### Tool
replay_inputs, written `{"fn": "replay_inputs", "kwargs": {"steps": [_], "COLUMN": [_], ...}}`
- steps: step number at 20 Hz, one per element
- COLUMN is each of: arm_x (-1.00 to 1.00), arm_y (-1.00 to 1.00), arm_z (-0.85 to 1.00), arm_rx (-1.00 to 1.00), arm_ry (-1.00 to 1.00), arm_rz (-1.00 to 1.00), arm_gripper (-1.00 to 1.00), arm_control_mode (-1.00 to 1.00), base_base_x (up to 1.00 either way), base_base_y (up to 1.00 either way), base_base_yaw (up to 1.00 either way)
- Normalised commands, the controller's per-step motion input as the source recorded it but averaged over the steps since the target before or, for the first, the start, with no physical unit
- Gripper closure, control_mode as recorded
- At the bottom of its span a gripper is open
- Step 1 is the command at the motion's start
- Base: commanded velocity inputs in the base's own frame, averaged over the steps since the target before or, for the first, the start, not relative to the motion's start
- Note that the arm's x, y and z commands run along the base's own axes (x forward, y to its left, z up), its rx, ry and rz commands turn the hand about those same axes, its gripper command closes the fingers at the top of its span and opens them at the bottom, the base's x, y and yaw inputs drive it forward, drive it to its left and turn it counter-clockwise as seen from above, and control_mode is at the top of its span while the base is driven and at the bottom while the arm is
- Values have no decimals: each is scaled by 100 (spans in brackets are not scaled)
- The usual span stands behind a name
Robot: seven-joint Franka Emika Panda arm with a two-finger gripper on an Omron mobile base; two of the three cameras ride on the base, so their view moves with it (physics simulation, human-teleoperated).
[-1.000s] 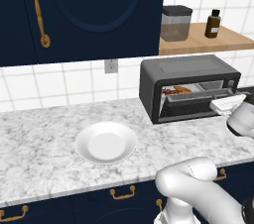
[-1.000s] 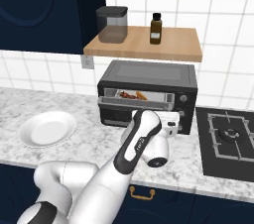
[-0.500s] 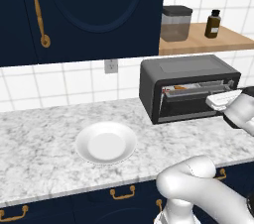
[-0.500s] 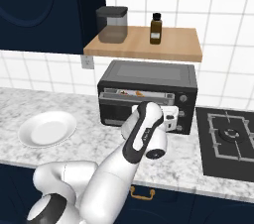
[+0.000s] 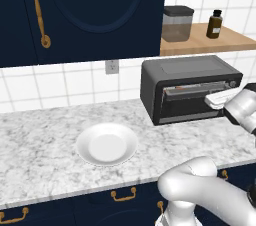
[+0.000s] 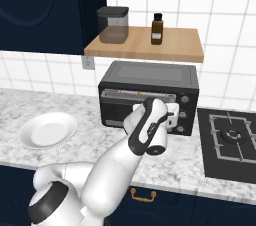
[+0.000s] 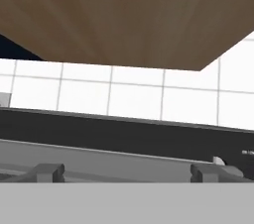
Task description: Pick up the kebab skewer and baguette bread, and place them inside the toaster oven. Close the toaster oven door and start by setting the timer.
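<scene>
The dark grey toaster oven [image 5: 190, 72] [image 6: 147, 74] stands at the back of the counter under the wooden shelf. Its toaster oven door [image 5: 192, 106] [image 6: 120, 107] is almost upright, with a narrow gap along the top. The kebab skewer and baguette bread are hidden behind it. My gripper [image 5: 220, 99] [image 6: 172, 115] [image 7: 131, 171] is open at the door's upper right, close to the grey bar handle [image 7: 124, 156]. Both fingertips [image 7: 49, 171] stand wide apart with nothing between them. Three knobs [image 6: 184, 115] sit on the oven's right side.
A white plate [image 5: 106, 144] [image 6: 48, 130] lies on the marble counter left of the oven. A glass canister [image 6: 113, 25] and a brown bottle [image 6: 157, 28] stand on the shelf [image 6: 145, 45] just above. A black hob [image 6: 232, 142] lies to the right.
The oven door has swung up from partly open to nearly shut, covering the food on the rack. My gripper rose with the door's top edge and its jaws spread a little wider.
</scene>
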Motion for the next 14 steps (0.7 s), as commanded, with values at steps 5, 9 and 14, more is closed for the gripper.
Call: {"fn": "replay_inputs", "kwargs": {"steps": [5,9,14], "arm_x": [27,27,21], "arm_y": [40,39,36], "arm_z": [-44,-36,-33], "arm_rx": [-2,-1,-1], "arm_ry": [0,0,0], "arm_rz": [0,0,0], "arm_gripper": [-100,-100,-100], "arm_control_mode": [-100,-100,-100], "base_base_x": [0,0,0], "base_base_y": [0,0,0], "base_base_yaw": [0,0,0]}}
